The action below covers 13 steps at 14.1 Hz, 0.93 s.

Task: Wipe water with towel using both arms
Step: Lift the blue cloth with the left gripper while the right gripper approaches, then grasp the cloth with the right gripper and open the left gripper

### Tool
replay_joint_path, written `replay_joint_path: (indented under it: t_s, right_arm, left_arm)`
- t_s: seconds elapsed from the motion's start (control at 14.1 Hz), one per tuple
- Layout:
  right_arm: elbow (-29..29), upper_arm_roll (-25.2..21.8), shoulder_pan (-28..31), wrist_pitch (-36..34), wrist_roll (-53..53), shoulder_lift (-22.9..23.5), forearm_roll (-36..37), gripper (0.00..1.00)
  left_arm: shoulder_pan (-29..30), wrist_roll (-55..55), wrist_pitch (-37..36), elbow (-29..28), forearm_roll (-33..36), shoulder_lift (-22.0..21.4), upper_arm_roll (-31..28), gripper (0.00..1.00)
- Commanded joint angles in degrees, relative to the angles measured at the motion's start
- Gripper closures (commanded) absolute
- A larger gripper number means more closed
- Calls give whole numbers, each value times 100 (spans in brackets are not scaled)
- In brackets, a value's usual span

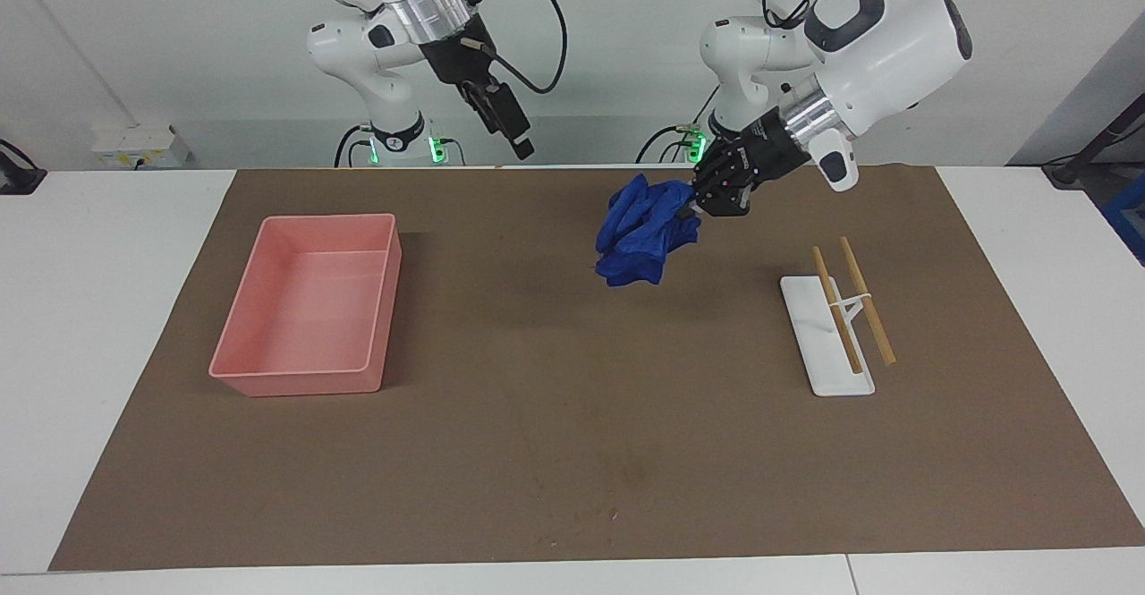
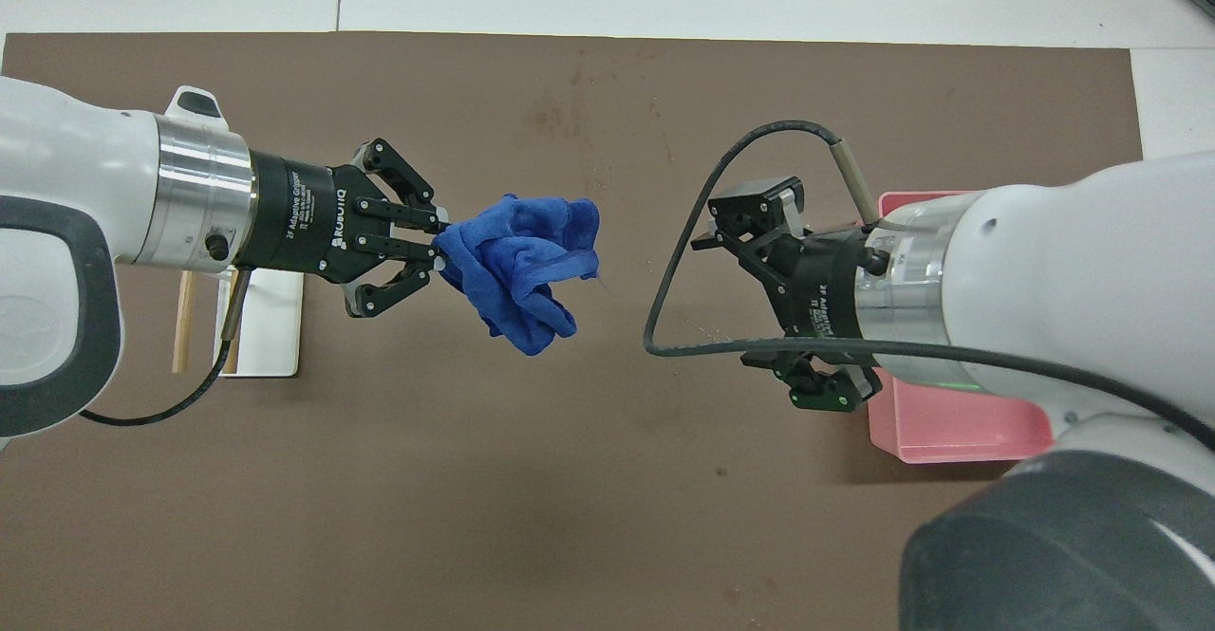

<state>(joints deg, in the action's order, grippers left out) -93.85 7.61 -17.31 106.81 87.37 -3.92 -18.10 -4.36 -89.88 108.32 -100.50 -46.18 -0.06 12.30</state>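
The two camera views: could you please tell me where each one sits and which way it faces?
Facing view: high across the table, facing the robots; both arms show, cut off at the top edge, the left tool holding the towel up, the right tool raised.
Overhead view: above the robots' end, looking steeply down; forearms and tools only.
Shared: towel, pink tray, brown mat, chopstick rest.

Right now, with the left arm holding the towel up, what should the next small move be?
Probably bring the right end effector, open and waiting over the mat, across to the bunched towel hanging from the left end effector, so both arms hold it; no water shows.
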Motion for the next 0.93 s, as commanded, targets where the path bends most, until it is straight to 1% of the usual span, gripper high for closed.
replay_joint_path:
  t_s: [0.0, 0.07, 0.14, 0.36, 0.57, 0.71, 0.85]
  right_arm:
    - [-81, -22, -210, 550, 867, 101, -150, 1]
    - [-72, -22, -289, 665, 1000, 154, -141, 2]
    - [-72, -22, -368, 822, 1071, 189, -141, 8]
    - [-63, -22, -395, 1061, 1335, 365, -141, 6]
    - [-63, -22, -606, 1262, 1573, 480, -133, 5]
    - [-63, -22, -624, 1403, 1660, 558, -133, 5]
    - [-63, -22, -746, 1526, 1687, 629, -133, 5]
  left_arm:
    - [-65, -520, 128, -40, -522, -204, -44, 100]
    - [-74, -608, 128, -49, -567, -231, -44, 100]
    - [-118, -670, 154, -49, -584, -248, -9, 100]
    - [-153, -758, 251, -49, -742, -283, 149, 100]
    - [-162, -811, 234, -57, -839, -415, 194, 100]
    - [-337, -811, 243, -93, -840, -451, 237, 100]
    - [-382, -811, 251, -84, -840, -459, 246, 100]
